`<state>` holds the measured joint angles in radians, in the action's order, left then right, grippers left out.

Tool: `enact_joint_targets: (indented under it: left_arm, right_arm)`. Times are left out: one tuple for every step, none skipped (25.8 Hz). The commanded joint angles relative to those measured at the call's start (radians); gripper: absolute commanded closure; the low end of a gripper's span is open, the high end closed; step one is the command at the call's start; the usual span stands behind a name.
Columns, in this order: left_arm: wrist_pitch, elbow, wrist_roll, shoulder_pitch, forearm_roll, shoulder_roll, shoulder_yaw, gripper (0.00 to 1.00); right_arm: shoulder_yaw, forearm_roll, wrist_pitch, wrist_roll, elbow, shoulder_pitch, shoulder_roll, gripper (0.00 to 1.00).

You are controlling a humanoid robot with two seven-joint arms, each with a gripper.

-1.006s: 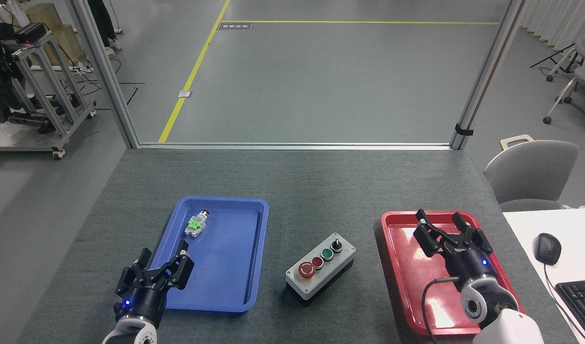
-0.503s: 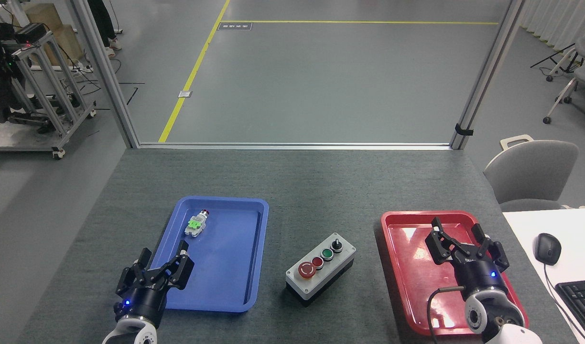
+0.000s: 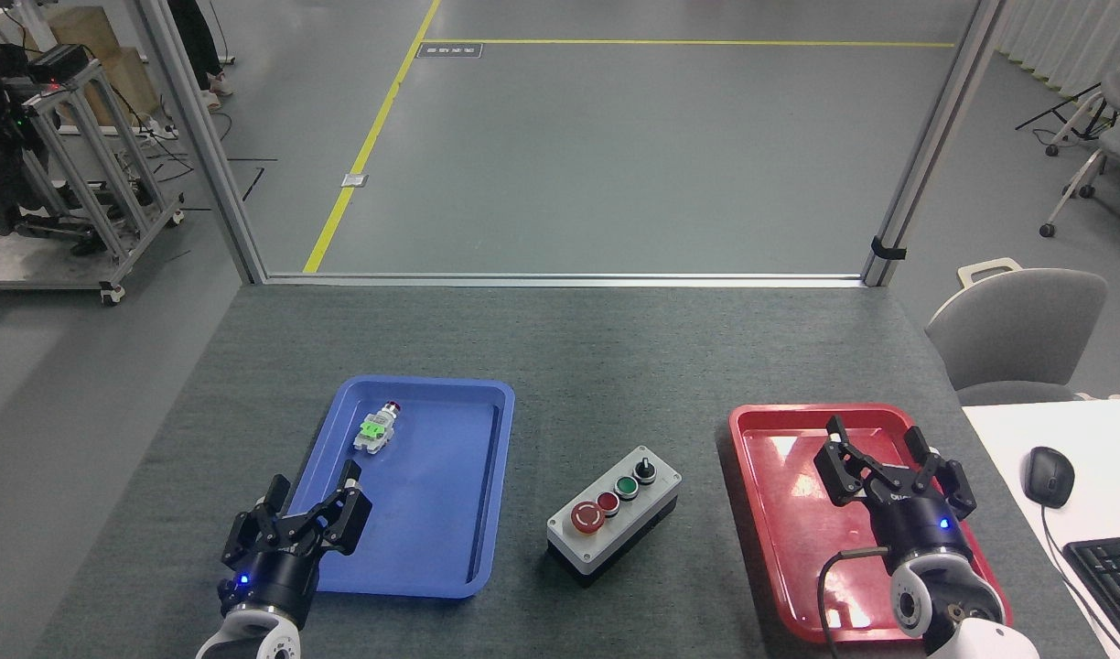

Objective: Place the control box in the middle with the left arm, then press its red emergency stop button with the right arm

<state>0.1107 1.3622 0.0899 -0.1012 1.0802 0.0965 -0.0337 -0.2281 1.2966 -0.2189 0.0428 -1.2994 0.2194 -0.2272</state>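
Dark grey felt-like tabletop [image 3: 569, 357] stretching ahead, with grey workshop floor and a yellow line beyond its far edge.

Left black clawed gripper [image 3: 308, 503] on its white jointed wrist hovering at the near left, claws spread open and holding nothing, tips reaching over the near left corner of the blue plastic tray [image 3: 459, 549]. Right black clawed gripper [image 3: 894, 462] with its blue light and thin black cable hanging over the red plastic tray [image 3: 761, 494] at the near right, claws likewise parted and empty.

Sitting on bare felt between the two trays, touching neither: oblong control box [image 3: 615, 523] with light grey faceplate and black base, angled so its button row is running from near left to far right. Showing at the near-left end of that row, the red mushroom emergency stop button [image 3: 586, 517], then a smaller flat red button [image 3: 608, 502], a green button [image 3: 626, 486] and a black knob [image 3: 645, 469].

Lying inside the blue tray near its far left corner, well apart from the left gripper: a small loose switch with a green tag [image 3: 375, 429].
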Motion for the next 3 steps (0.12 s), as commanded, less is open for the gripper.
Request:
enact_joint_targets:
  left_arm:
    - [0.0, 0.0, -0.001, 0.0, 0.0, 0.0, 0.0, 0.01]
    - [0.0, 0.0, 0.001, 0.0, 0.001, 0.0, 0.0, 0.01]
    - [0.0, 0.0, -0.001, 0.0, 0.0, 0.0, 0.0, 0.01]
  right_arm:
    - [0.004, 0.009, 0.001, -0.001, 0.0, 0.002, 0.003, 0.0]
    - [0.004, 0.009, 0.003, 0.0, 0.0, 0.002, 0.003, 0.0]
    - [0.006, 0.009, 0.006, -0.001, 0.0, 0.003, 0.005, 0.0]
